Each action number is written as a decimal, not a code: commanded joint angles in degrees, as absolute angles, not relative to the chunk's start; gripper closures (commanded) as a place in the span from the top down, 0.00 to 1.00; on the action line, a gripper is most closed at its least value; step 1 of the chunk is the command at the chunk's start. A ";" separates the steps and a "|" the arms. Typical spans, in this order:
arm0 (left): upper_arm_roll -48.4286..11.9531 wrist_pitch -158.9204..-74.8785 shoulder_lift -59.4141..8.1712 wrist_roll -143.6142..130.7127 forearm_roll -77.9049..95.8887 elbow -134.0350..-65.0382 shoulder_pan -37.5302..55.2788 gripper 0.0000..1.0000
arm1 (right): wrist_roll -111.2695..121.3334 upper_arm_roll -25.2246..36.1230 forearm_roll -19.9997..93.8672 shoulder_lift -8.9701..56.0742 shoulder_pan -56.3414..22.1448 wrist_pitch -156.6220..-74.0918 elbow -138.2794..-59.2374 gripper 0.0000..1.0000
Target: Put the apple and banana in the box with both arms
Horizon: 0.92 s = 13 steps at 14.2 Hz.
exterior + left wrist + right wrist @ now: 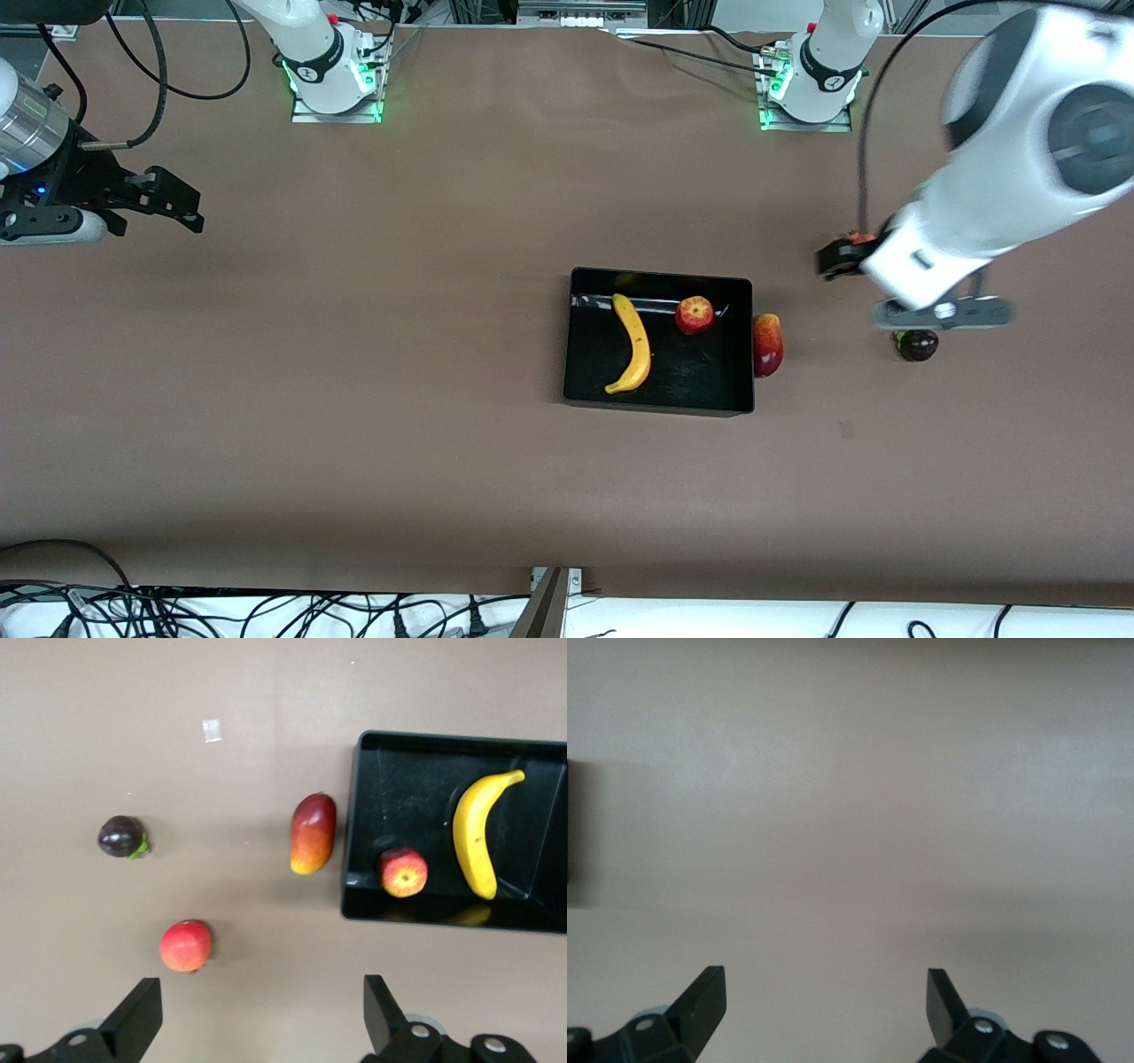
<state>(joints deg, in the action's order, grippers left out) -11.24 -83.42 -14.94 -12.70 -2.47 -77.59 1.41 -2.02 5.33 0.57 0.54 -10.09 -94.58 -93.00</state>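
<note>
The black box (700,377) lies at the middle of the table. The yellow banana (633,344) and the red apple (695,315) both lie inside it, apart from each other. The left wrist view shows the box (399,780), the banana (478,837) and the apple (403,872) too. My left gripper (833,257) is open and empty, up over the table toward the left arm's end, beside the box; its jaws (263,1014) stand wide apart. My right gripper (173,202) is open and empty (824,1005), over bare table at the right arm's end.
A red-yellow mango (767,344) lies against the box's outer wall (313,833). A dark purple fruit (916,345) lies under the left arm (120,835). A plain red round fruit (185,945) lies near the left gripper.
</note>
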 commanded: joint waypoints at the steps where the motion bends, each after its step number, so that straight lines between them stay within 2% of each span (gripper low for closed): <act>1: -1.78 -86.74 -5.12 -2.66 0.70 -89.10 4.82 1.00 | -1.58 5.19 0.62 0.97 -9.76 -94.48 -91.93 1.00; 5: -0.26 -89.73 0.52 -2.99 -2.81 -91.58 4.22 1.00 | -1.58 5.18 0.62 0.97 -9.76 -94.48 -91.93 1.00; 9: -0.26 -85.80 -0.70 -2.72 -1.67 -91.59 3.16 1.00 | -1.58 5.19 0.62 0.97 -9.76 -94.48 -91.93 1.00; 13: -0.26 -85.78 -1.32 -2.55 0.43 -91.32 2.73 1.00 | -1.58 5.10 0.62 0.97 -9.76 -94.48 -91.93 1.00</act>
